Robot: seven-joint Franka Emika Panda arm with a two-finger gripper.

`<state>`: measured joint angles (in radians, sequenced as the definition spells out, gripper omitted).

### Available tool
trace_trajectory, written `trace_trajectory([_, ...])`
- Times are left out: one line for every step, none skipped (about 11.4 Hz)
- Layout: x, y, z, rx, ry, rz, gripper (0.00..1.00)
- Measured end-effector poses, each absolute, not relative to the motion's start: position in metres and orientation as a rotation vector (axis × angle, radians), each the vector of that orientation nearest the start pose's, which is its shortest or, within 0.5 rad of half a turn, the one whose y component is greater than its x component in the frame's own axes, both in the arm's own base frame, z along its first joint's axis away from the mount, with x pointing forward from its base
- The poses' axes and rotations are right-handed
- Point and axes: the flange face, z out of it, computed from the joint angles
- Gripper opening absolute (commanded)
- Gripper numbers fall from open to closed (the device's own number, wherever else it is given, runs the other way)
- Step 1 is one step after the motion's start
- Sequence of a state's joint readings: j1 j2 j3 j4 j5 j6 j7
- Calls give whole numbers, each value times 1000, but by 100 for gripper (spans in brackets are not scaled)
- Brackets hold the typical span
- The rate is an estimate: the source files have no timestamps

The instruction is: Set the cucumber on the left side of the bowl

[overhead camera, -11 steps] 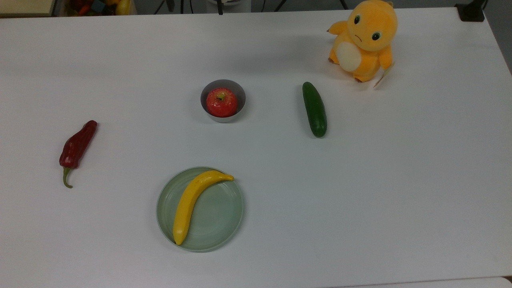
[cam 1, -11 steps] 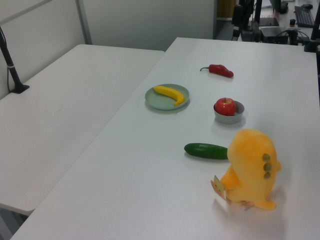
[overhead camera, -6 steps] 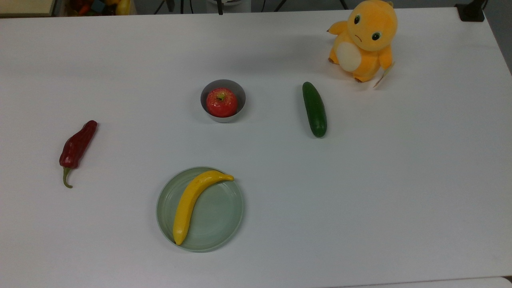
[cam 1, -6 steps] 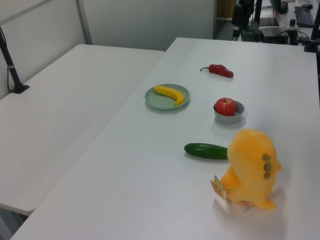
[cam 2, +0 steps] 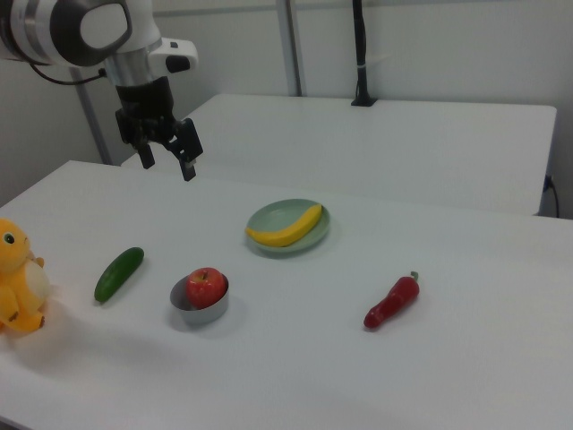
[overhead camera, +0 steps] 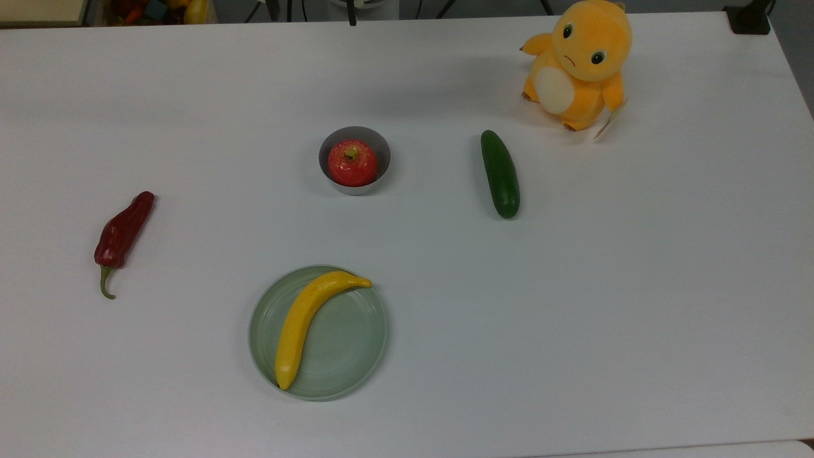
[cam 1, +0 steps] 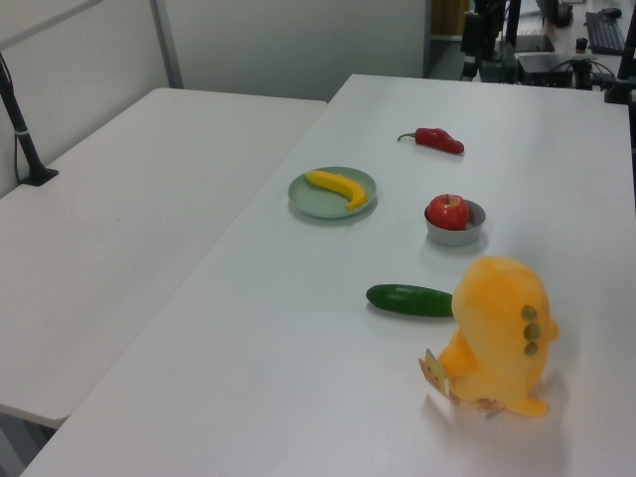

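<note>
I am at the first step: the cucumber [overhead camera: 500,173] is not yet taken. It lies flat on the white desk [overhead camera: 636,286], well apart from the bowl [overhead camera: 384,147], on the top view's right of the bowl, and near the orange plush toy [overhead camera: 577,63]. In the right view the cucumber [cam 2: 119,273] lies on the right view's left of the bowl [cam 2: 199,310], between the bowl and the toy [cam 2: 21,291].

My claw [cam 2: 167,159] hangs high above the desk in the right view, toward the far side, with its two fingers apart and nothing between them. It is well apart from the cucumber.

The bowl carries a red apple [overhead camera: 352,162], so I judge I must not disturb it. The next move, I think, calls for bringing the claw over the middle of the cucumber, turning the fingers across its narrow width, and going down to close on it. The toy stands near one end of the cucumber, so I should come straight from above. The free desk on the other side of the bowl looks like the place to set it.
</note>
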<state>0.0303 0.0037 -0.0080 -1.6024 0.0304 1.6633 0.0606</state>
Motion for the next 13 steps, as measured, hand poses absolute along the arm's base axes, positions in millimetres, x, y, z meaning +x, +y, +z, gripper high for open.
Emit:
trace_trajectory([564, 18, 612, -3108, 57, -73, 100])
trace_trajectory([563, 20, 608, -3108, 52, -63, 100])
trace_trajectory([563, 23, 606, -3102, 41, -52, 100])
trace_trajectory([562, 31, 602, -3089, 16, -35, 100])
trace_trajectory([560, 50, 593, -3076, -30, -6, 100])
trace_trajectory([558, 64, 587, -3072, -68, 17, 100])
trace_trajectory([554, 84, 580, -3069, -120, 41, 100])
trace_trajectory([550, 104, 573, -3067, -175, 65, 100])
trace_trajectory([546, 123, 568, -3059, -225, 86, 100])
trace_trajectory([541, 141, 561, -3046, -269, 110, 100])
trace_trajectory([538, 155, 555, -3034, -303, 134, 100])
trace_trajectory([537, 163, 550, -3023, -320, 152, 100])
trace_trajectory([536, 174, 542, -3009, -345, 175, 100])
